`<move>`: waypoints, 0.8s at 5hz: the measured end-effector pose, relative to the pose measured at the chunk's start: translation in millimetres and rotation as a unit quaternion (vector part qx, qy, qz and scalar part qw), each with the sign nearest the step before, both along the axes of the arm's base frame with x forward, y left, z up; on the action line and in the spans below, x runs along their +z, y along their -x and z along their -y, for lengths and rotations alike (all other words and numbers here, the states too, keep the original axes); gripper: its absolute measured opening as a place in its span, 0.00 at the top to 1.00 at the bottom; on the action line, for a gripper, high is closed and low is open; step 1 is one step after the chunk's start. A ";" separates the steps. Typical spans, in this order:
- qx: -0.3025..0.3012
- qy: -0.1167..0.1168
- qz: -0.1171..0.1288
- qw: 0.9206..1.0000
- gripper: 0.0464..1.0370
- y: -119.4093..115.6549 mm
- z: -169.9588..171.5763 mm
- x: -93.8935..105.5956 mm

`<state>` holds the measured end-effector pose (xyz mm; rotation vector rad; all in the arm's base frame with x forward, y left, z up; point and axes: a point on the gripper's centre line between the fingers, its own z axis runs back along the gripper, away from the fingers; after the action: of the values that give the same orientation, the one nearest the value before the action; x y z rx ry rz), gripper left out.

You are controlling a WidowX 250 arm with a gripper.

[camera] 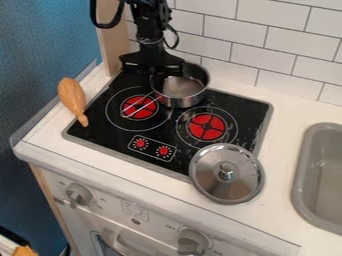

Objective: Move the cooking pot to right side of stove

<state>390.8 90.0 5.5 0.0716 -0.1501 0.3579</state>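
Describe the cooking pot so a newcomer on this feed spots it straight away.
Left of the grey sink is a black stovetop with two red burners. At its back, behind and between them, stands the cooking pot, round and steel, its thin handle slanting over the left burner. Unlike the shiny lid at the front, it is deep and open.

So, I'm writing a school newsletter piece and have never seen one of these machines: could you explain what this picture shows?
Of course. One fixed camera looks down at a slant on a toy kitchen. The black machine coming in from the top is a robot arm; its hand hangs beside the pot, at the back of the stove. Whether it holds the pot, I can't tell. A lid lies over the stove's front right edge, a brown club-shaped thing at its left edge. Far right is a sink.
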 end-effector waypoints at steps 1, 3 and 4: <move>-0.008 0.005 -0.007 1.000 0.95 11.0 3.3 1.9; -0.069 0.013 -0.026 0.997 0.96 17.4 5.2 21.5; -0.140 0.018 -0.015 0.990 0.96 20.1 1.0 48.0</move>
<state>370.7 89.0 53.5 0.0192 -0.1214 0.0782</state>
